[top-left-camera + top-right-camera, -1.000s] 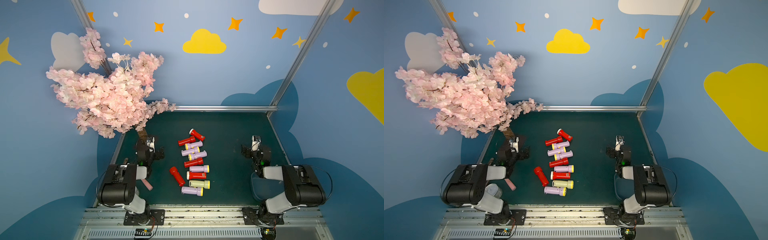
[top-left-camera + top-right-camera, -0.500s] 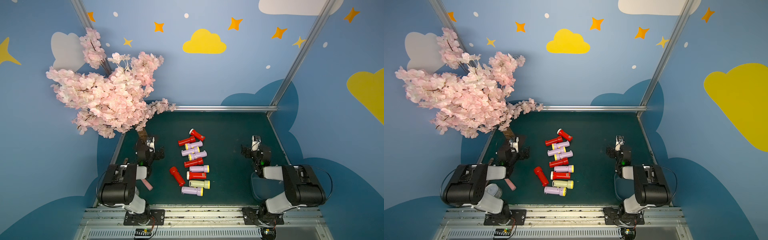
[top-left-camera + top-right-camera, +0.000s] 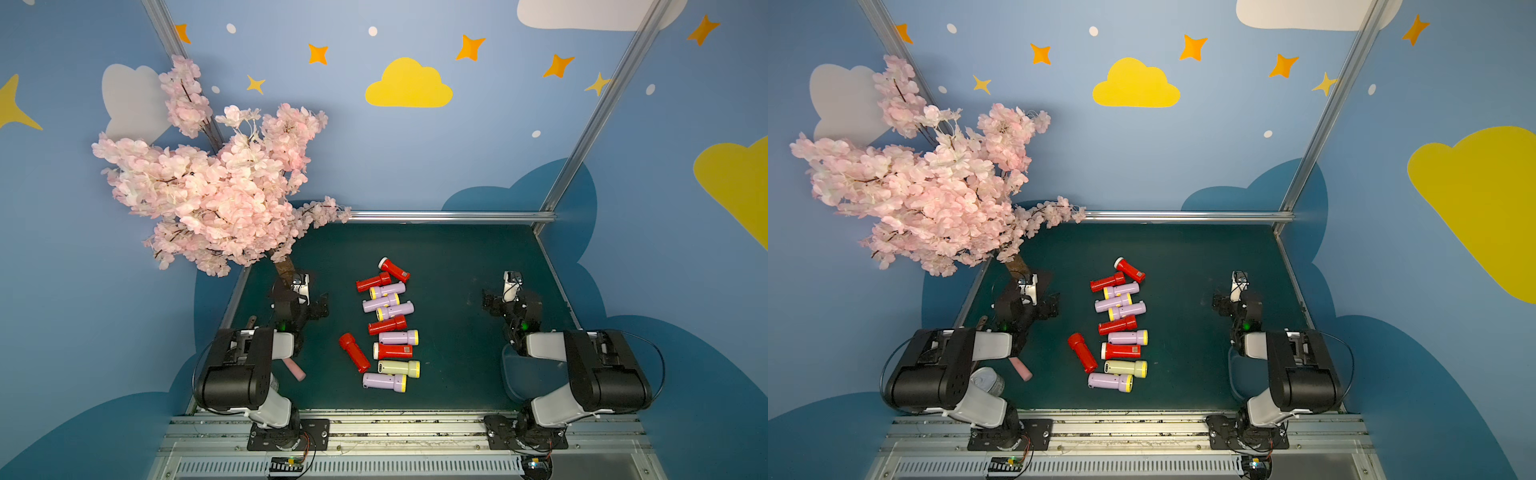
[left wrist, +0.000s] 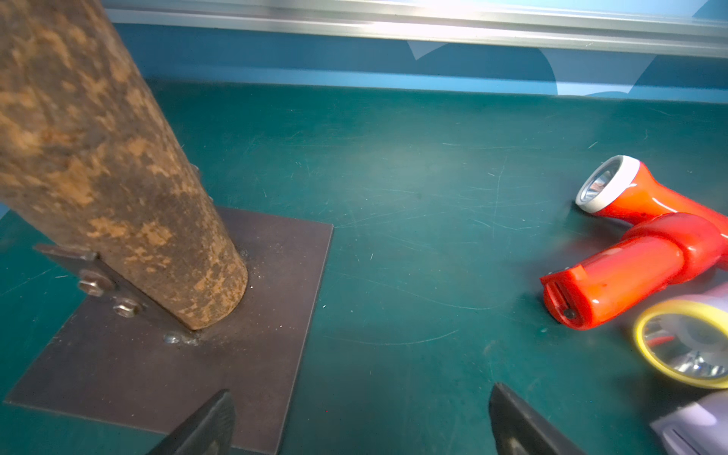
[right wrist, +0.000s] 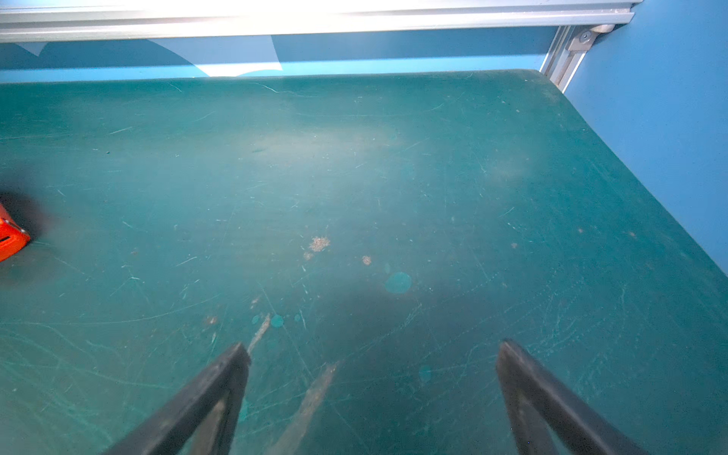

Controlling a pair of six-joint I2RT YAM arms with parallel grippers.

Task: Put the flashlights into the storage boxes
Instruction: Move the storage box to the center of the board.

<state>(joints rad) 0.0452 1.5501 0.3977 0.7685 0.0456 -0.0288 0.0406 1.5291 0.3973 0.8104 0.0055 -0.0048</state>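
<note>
Silver tin can (image 3: 987, 381) clear in a top view — wrist views miss it. Arms folded low, left gripper (image 4: 360, 394) and right gripper (image 5: 374, 347) spread wide, empty — flanking flashlights (image 3: 388, 325).

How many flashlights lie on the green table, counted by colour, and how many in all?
Red flashlights: 5
Lilac flashlights: 5
Cream flashlight: 1
Total: 11
</note>
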